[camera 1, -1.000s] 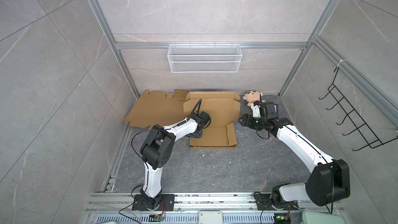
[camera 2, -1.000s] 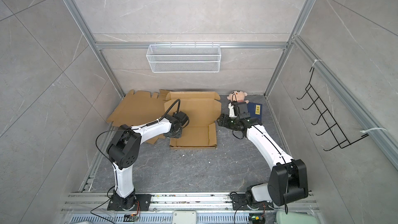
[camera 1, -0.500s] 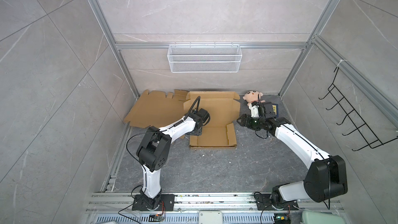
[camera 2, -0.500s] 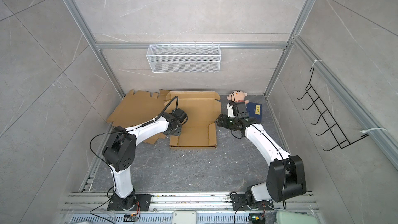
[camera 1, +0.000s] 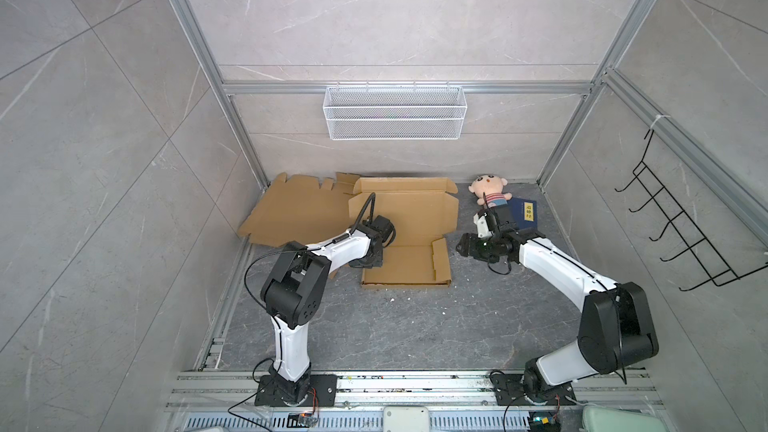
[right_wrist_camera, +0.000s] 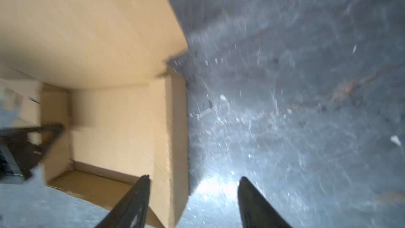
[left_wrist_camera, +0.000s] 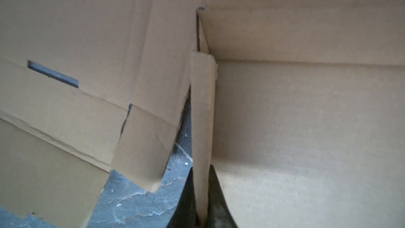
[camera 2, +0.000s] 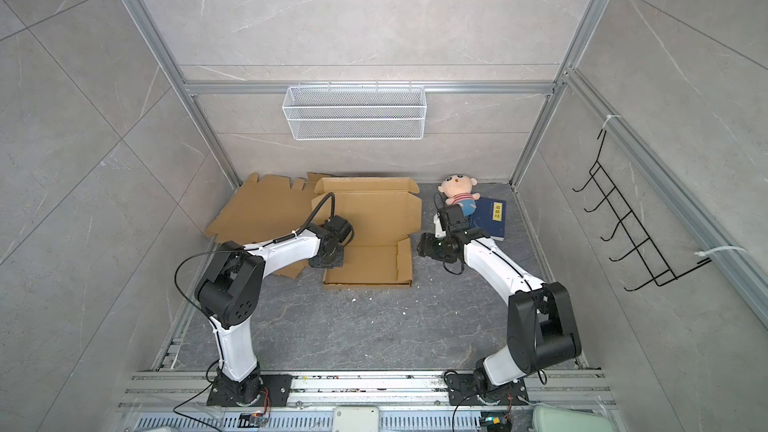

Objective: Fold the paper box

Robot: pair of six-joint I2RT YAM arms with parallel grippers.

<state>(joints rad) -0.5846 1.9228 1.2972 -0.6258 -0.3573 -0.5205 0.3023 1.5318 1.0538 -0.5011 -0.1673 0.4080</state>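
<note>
The box (camera 1: 409,261) sits toward the back of the bench (camera 1: 395,326), near the middle. It is a shallow brown tray, and its lid (camera 1: 405,209) is thrown open and lies back toward the rear wall. It looks the same in both top views (camera 2: 370,263).

The left gripper (camera 1: 370,260) is down at the tray's left side. The left wrist view shows this gripper (left_wrist_camera: 202,194) pressed together on the left wall (left_wrist_camera: 202,106). The cardboard strip stands upright, pinched between the two dark fingers (left_wrist_camera: 215,198).

The right gripper (camera 1: 463,248) hangs low just off the tray's right side with its jaws spread. In the right wrist view the gripper (right_wrist_camera: 194,177) has the right wall (right_wrist_camera: 172,139) lying between its fingers (right_wrist_camera: 133,207), nearer to one than the other. That picture is blurred, so I cannot tell whether either finger touches the card.

A flat cardboard sheet (camera 1: 299,214) lies just beside the lid, in the back left corner. At the back right a doll (camera 1: 488,195) lies against a blue book (camera 1: 525,214), behind the right arm's wrist. A white wire basket (camera 1: 395,118) hangs on the rear wall, and a black hook rack (camera 1: 685,234) hangs on the right one.
</note>
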